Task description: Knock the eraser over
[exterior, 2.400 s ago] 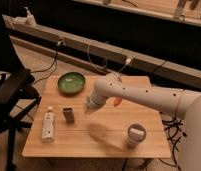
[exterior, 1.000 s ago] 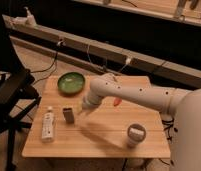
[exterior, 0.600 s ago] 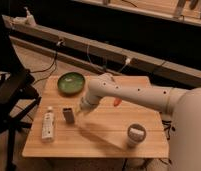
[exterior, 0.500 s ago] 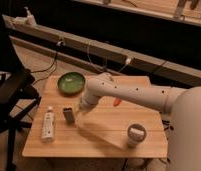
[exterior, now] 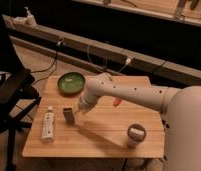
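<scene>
A: Table (exterior: 101,137): pale wood planks, rectangular, smooth top. Eraser (exterior: 69,115): small dark block, lighter grey face, standing upright on the left half of the table.

B: And beside it?

A: White bottle (exterior: 47,125), lying flat, labelled, to the eraser's left, apart from it. Green bowl (exterior: 71,82), round and glossy, behind the eraser near the far edge. A short cylinder cup (exterior: 136,135) with a light lid stands near the front right. An orange piece (exterior: 116,102) shows just behind the arm.

B: Arm?

A: White, smooth, rounded tube (exterior: 126,93) reaching in from the right. Gripper (exterior: 79,112) sits low, just right of the eraser, very near it; contact cannot be told. Whether the claw is spread or closed cannot be told either, and nothing is seen held in it.

B: Change from 2.4 seconds ago?

A: The gripper has moved left and down toward the eraser. The eraser, bottle, bowl and cup lie as before.
</scene>
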Tool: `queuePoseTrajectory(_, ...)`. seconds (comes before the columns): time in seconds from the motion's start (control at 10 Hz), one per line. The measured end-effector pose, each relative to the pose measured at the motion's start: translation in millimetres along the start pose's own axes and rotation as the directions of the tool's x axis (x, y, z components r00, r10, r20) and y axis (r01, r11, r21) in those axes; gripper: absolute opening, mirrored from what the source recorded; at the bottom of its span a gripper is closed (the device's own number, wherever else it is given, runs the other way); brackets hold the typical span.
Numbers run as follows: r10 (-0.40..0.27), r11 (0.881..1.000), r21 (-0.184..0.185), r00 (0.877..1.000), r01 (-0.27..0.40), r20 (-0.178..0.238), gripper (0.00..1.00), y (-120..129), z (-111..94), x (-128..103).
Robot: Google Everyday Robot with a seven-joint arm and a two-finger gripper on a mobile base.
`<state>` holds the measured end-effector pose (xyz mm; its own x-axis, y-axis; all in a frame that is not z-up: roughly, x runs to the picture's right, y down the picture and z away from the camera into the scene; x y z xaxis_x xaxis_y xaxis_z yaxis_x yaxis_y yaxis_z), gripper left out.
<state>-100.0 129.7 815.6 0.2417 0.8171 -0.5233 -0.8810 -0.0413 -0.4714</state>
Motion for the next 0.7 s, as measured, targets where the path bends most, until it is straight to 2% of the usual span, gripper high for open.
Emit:
queuePoseTrajectory(0.1,-0.001,1.000,-0.004,1.000,0.001,-0.004,0.40,-3.4,4.1,1.1)
queuePoseTrajectory(0.2,-0.001,0.999,-0.034,1.000,0.000,-0.007,0.40,-4.7,5.6,2.1)
queuePoseTrajectory(0.4,-0.006,0.998,-0.069,1.000,0.005,-0.013,0.40,10.3,0.9,2.3)
queuePoseTrajectory(0.7,0.000,0.999,-0.035,1.000,0.000,-0.012,0.40,9.1,2.7,-12.3)
